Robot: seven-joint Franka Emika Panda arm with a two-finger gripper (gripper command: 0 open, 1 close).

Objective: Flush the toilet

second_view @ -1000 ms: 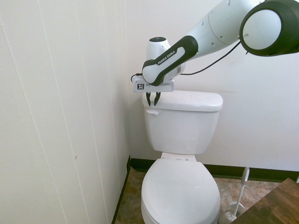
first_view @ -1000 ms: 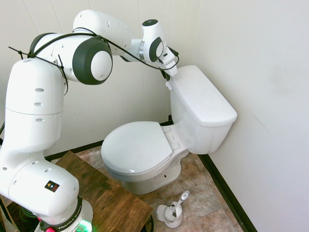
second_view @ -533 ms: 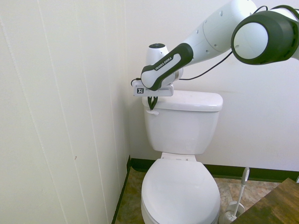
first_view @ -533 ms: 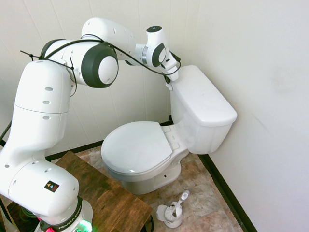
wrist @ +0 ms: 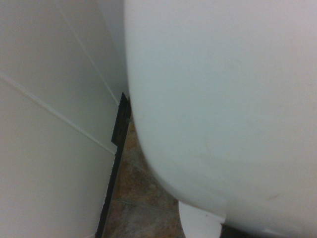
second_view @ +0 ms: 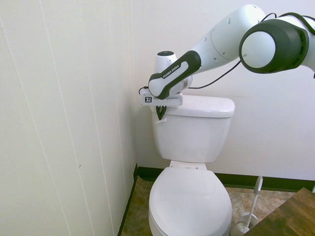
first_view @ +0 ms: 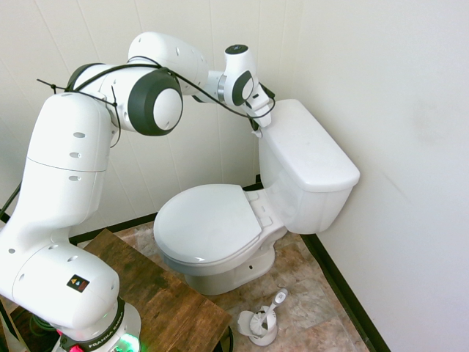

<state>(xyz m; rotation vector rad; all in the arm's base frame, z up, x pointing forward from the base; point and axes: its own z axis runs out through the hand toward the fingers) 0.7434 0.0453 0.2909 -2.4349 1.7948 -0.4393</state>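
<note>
The fingers (second_view: 160, 112) point down, pressed nearly together at the toilet's (second_view: 192, 135) upper left tank corner; whether they grip anything there cannot be told. The toilet stands in a narrow corner between white panelled walls (second_view: 64, 123), lid down, on a mottled brown tile floor (first_view: 315, 293), with a brush holder (first_view: 260, 323) nearby.

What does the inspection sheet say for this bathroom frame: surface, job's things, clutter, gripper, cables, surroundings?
Surface: stone-pattern tile floor, bare where visible.
Job's things: toilet, seat lid down, tank lid on; flush lever hidden behind the fingers.
Clutter: toilet brush in holder on the floor; wooden board beside the bowl.
Gripper: gripper at the tank's front upper corner, fingers together.
Cables: black cable along the arm, sagging loosely near the wrist.
Surroundings: white panelled walls, dark baseboard.
</note>
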